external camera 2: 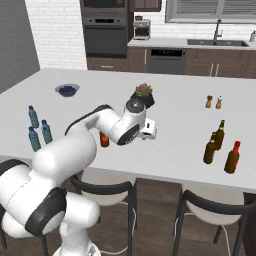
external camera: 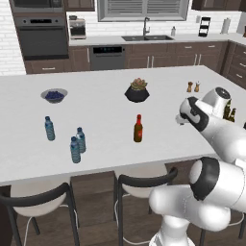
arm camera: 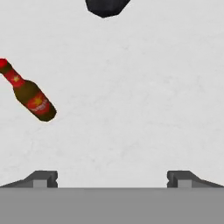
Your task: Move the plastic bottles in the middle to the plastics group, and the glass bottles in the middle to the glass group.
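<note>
Red-topped glass bottle half hidden behind the arm, open tool empty above counter.

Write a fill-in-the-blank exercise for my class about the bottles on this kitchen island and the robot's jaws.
1. The red-topped bottle in the middle of the island stands ____.
2. The water bottles grouped at the island's left end number ____.
3. The gripper hovers over bare counter with its jaws ____.
4. The shakers stand beyond the glass bottles, which number ____.

Missing words: upright; three; open; three.
</note>
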